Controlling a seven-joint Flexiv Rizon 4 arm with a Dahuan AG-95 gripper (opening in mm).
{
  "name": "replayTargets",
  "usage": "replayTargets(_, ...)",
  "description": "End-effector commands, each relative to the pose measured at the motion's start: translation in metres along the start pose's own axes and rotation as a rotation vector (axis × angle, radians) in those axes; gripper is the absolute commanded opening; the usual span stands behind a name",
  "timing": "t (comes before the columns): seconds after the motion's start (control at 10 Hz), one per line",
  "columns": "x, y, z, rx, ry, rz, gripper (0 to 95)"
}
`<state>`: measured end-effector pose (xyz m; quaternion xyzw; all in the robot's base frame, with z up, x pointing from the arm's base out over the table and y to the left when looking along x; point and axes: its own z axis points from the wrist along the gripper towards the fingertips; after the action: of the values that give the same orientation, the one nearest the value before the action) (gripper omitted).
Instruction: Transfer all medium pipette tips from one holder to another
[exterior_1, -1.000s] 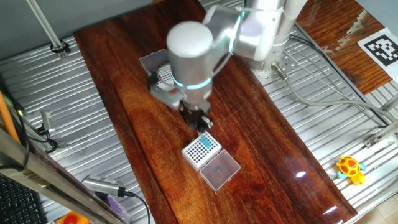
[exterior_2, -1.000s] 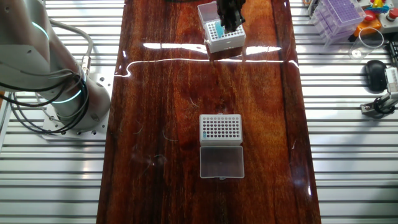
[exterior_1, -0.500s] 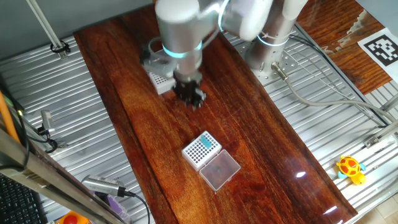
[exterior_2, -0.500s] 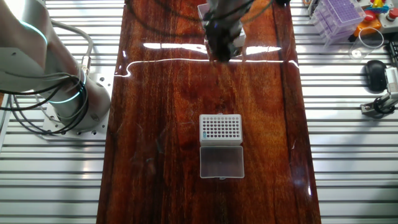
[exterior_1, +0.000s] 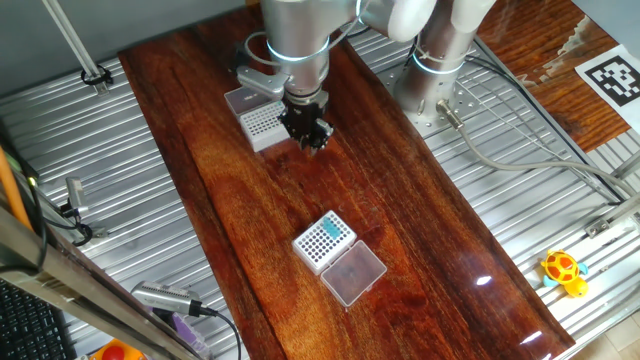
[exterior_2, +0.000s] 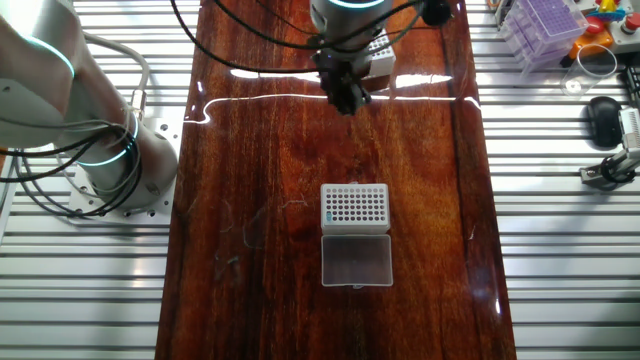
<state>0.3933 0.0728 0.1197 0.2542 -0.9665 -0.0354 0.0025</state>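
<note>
One fixed view shows the gripper (exterior_1: 309, 133) above the wooden table (exterior_1: 420, 220), beside a white rack (exterior_1: 262, 123). Whether its fingers are apart is unclear. Medium pipette tips (exterior_1: 321, 238) partly fill another rack (exterior_1: 324, 241).

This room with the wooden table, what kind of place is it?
Probably a robotics lab bench: a robot arm bolted beside the table, racks of pipette tips, and a printed marker tag.

Reddish-brown, streaky grain across the wooden table (exterior_1: 420, 230). On it, a white rack (exterior_1: 324, 240) topped with teal-blue medium pipette tips (exterior_1: 322, 238); beside that rack, a clear grey lid (exterior_1: 352, 273). Farther up the table, white rack (exterior_1: 262, 124) with dark holes; black gripper (exterior_1: 308, 133) next to it.
</note>
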Motion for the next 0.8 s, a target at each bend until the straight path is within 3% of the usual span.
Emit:
replayTargets(0.1, 0.012, -0.02, -0.001, 0.004, -0.01, 0.081, 19.0)
replayTargets(0.2, 0.018, -0.03, -0.002, 0.003, -0.009, 0.06, 19.0)
replayTargets(0.3, 0.043, -0.067, -0.003, -0.001, -0.009, -0.014, 19.0)
replayTargets(0.4, 0.062, -0.093, -0.004, 0.001, -0.007, -0.068, 19.0)
replayTargets(0.6, 0.086, -0.124, -0.006, 0.002, -0.005, -0.132, 19.0)
replayTargets(0.8, 0.097, -0.135, -0.006, 0.002, -0.005, -0.151, 19.0)
